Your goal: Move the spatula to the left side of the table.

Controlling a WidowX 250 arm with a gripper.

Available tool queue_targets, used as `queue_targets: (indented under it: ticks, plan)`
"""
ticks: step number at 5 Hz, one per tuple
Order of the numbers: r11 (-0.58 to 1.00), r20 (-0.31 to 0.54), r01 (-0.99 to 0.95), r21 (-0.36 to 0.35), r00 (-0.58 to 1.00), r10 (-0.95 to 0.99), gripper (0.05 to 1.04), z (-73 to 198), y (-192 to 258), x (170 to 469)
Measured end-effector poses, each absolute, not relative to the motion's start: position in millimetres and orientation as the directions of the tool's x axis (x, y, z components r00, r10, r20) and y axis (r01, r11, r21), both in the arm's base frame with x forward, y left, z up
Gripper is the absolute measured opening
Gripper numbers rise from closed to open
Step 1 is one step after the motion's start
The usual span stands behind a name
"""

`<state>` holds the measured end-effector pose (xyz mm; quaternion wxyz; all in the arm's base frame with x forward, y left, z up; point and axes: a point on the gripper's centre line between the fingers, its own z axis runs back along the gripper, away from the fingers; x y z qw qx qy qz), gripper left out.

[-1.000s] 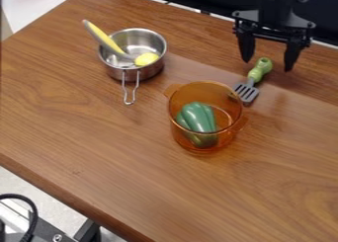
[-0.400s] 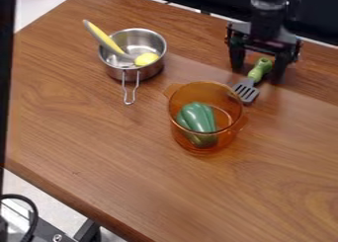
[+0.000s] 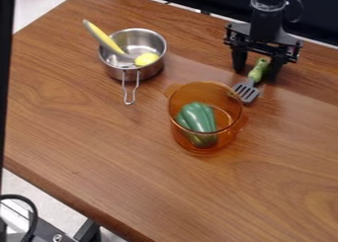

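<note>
Spatula handle (image 3: 255,75) between end effector's (image 3: 256,73) fingers

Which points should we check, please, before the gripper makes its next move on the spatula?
1. Fingers apart: ok, with space between them.
2. Spatula handle lined up: ok, it appears between the fingers.
3. Fingers closed on the handle: not ok, a gap shows beside it.
4. Fingertips low enough to grasp: cannot tell from this angle.
5. Blade free of the orange pot: cannot tell, they overlap or nearly meet in view.
6. Saucepan apart from the spatula: ok, it stands well to the left.
</note>
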<state>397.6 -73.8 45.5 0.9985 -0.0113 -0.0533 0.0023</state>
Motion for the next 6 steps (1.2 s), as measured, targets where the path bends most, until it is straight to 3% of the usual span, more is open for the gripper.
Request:
queue_targets:
  ticks: [1,2,5,6]
  plan:
    - [0.999,0.09,-0.024,-0.036,0.996,0.027,0.428,45.3,-69.2,396.2]
    - [0.995,0.098,-0.095,-0.025,0.99,0.097,0.372,47.5,-65.6,397.5]
    - [0.866,0.135,-0.498,0.048,0.862,0.488,0.372,73.2,-40.6,404.5]
    - [0.824,0.109,-0.567,0.017,0.82,0.562,0.372,83.6,-34.6,405.4]
